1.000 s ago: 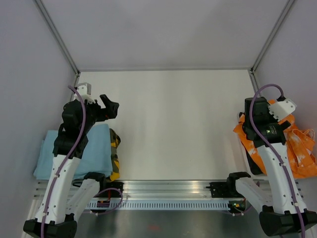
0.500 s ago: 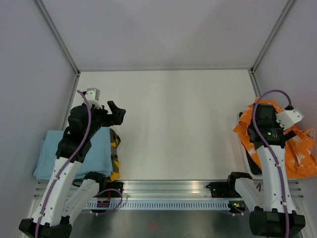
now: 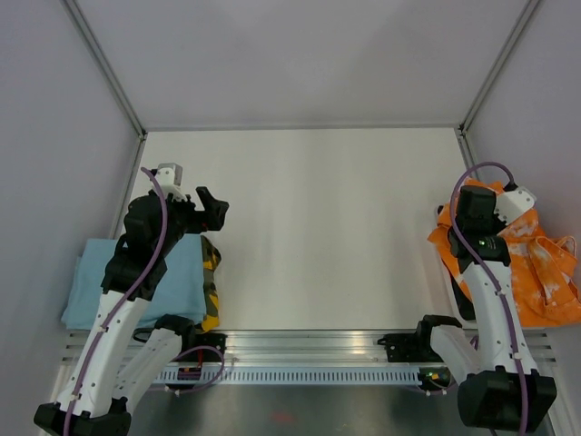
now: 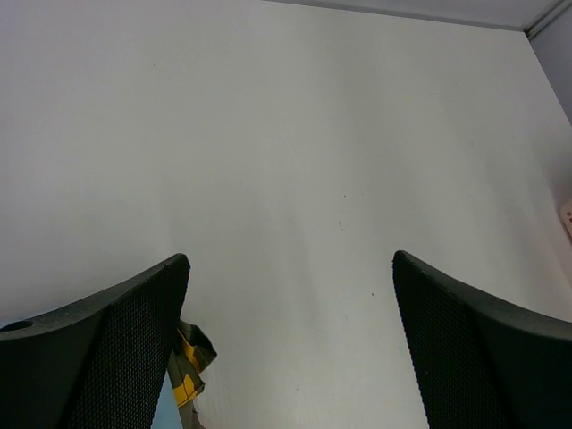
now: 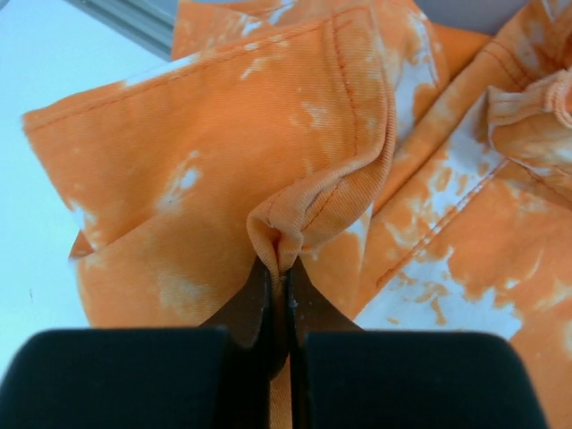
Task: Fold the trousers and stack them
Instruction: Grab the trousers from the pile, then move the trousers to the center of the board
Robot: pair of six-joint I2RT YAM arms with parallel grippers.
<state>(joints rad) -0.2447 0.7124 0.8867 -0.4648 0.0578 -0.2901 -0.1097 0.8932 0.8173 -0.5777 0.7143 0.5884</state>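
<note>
Pinching the trousers (image 5: 223,161) is the right end effector (image 5: 279,273).

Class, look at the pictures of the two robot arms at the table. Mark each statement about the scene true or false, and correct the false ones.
1. The right tool is shut on a pinched fold of the trousers. True.
2. The trousers lie spread flat in the middle of the table. False: they are bunched up at the table's right edge.
3. A light blue cloth lies on the left side, beside the left arm. True.
4. The left tool is shut on the light blue cloth. False: it is open above bare table and holds nothing.
</note>
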